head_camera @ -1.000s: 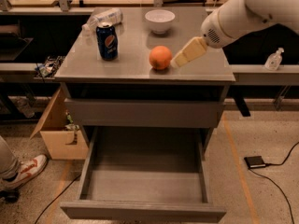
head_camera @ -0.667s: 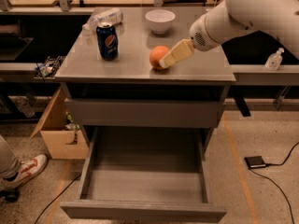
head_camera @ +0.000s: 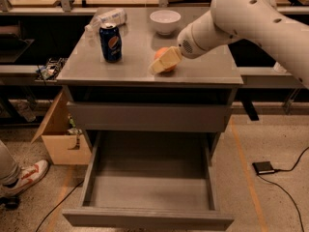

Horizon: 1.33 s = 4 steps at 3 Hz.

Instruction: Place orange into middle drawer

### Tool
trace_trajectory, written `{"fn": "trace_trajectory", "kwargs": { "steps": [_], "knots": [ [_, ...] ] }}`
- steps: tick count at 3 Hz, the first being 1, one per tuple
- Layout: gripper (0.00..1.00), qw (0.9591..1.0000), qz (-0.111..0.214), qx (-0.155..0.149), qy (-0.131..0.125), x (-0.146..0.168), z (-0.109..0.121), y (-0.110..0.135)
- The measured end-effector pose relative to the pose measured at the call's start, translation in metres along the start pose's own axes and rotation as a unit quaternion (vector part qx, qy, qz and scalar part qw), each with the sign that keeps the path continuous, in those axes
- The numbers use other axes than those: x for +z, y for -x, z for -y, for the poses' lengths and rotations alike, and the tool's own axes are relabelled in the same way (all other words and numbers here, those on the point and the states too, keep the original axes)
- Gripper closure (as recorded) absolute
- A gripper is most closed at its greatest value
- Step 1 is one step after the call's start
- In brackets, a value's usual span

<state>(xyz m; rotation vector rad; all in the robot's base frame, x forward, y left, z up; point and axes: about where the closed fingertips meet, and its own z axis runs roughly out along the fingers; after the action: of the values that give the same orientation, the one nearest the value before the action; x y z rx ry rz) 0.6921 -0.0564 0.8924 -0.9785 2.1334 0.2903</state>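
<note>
The Pepsi can [head_camera: 110,42] stands left on the tabletop [head_camera: 135,62]. The orange [head_camera: 160,53] sits near the front edge with the hand [head_camera: 163,64] against it; whether it grips, I cannot tell. Best to centre the squeeze, then lift clear before lowering into the open middle drawer [head_camera: 149,182].

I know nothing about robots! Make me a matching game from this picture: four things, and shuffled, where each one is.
1 orange
2 Pepsi can
3 white bowl
4 middle drawer

A back of the tabletop
B pulled open, low down
C partly behind the claw, by the tabletop's front edge
D left side of the tabletop

Pairs: 1-C, 2-D, 3-A, 4-B
</note>
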Motion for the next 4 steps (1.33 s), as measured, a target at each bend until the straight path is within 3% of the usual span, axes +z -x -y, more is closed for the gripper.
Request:
{"fn": "trace_trajectory", "kwargs": {
  "steps": [2, 4],
  "knots": [
    [0.02, 1.0, 0.001, -0.004, -0.006, 0.043, -0.006, 0.01],
    [0.47, 0.9999, -0.001, -0.006, -0.008, 0.05, -0.005, 0.006]
  ]
}}
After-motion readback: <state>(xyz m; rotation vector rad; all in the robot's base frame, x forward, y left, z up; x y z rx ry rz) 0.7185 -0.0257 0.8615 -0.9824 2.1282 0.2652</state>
